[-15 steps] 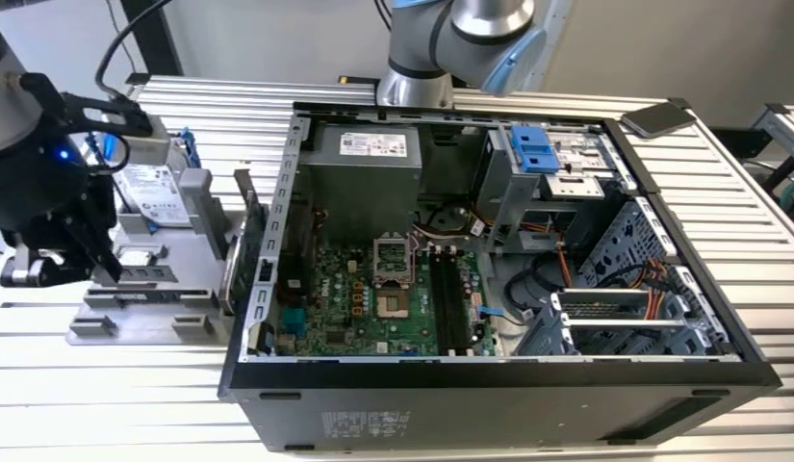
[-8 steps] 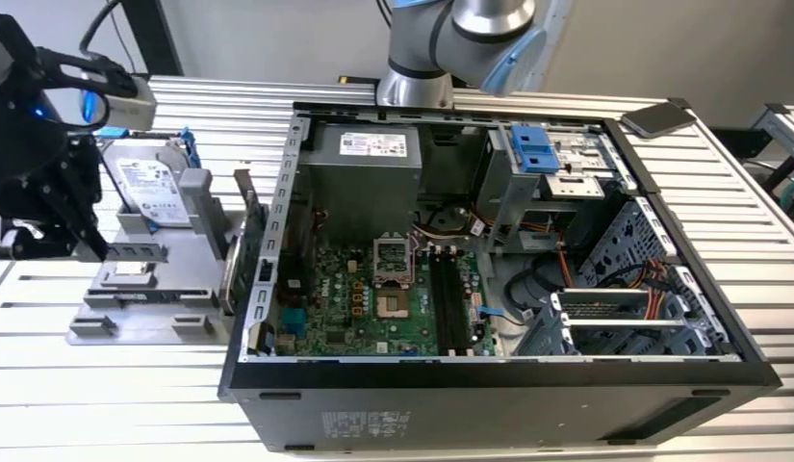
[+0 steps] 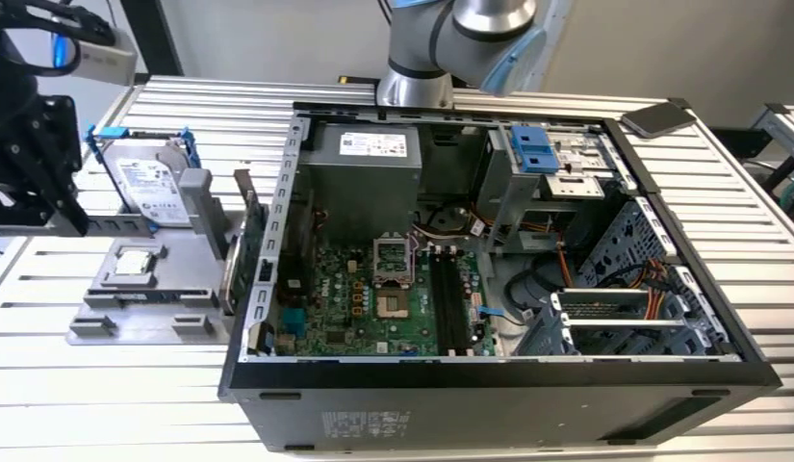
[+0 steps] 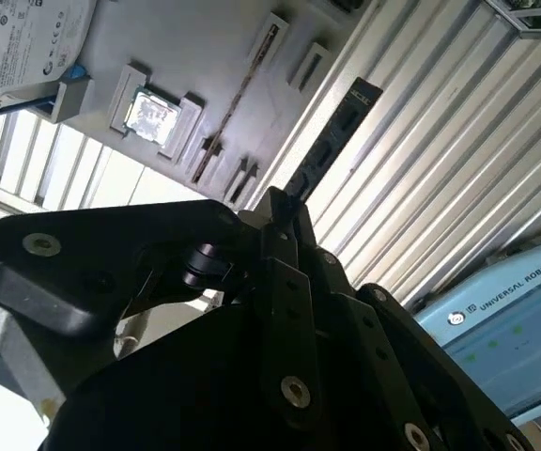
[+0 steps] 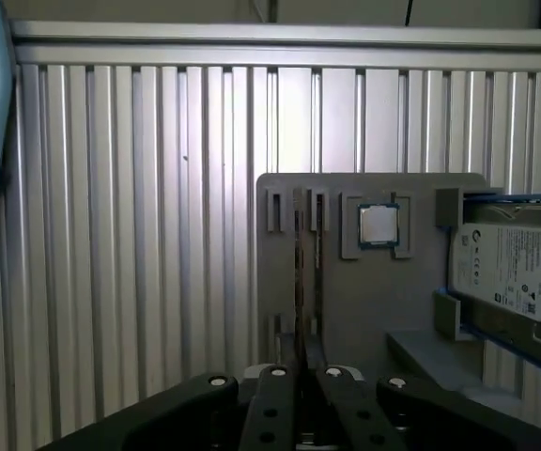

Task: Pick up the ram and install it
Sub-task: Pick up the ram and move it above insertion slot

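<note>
In black claw's (image 4: 285, 202) grip, slim flat ram (image 4: 334, 141)

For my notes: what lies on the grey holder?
The grey holder carries a processor chip in a recess and a hard drive in blue rails; the drive covers whatever is beneath it.

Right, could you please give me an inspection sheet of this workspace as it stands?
Surface: ribbed aluminium table carrying an open computer case.
Job's things: the ram, held over the table.
Clutter: grey fixture with a hard drive and a processor chip.
Grippers: gripper shut on the ram.
Cables: wire bundle inside the case.
Surroundings: a blue pendant.
</note>
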Controlling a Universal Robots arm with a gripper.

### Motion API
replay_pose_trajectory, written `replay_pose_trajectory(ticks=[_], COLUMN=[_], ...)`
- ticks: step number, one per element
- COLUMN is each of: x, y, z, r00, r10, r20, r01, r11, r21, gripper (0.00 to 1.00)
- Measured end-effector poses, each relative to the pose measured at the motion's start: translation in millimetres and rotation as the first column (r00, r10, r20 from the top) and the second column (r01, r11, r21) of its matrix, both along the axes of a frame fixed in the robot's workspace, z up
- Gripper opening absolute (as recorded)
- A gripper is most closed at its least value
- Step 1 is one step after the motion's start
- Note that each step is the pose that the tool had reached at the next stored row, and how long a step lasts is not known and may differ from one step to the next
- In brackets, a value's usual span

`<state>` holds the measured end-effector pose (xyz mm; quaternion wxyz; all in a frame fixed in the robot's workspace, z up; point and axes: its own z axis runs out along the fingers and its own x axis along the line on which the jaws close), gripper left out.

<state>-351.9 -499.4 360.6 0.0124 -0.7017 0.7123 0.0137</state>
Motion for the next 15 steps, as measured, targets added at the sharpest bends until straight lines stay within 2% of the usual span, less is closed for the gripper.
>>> replay_pose_trajectory(ticks=[10, 15], x=[0.0, 0.1], y=[0.0, 0.0], z=[45.2, 46.4], r00=[1.0000, 1.0000], r10=[0.000, 0.000], r20=[0.0000, -0.0002], r01=[0.000, 0.000], r11=[1.0000, 1.0000], r21=[-0.0001, -0.0047], gripper=[0.00, 0.00])
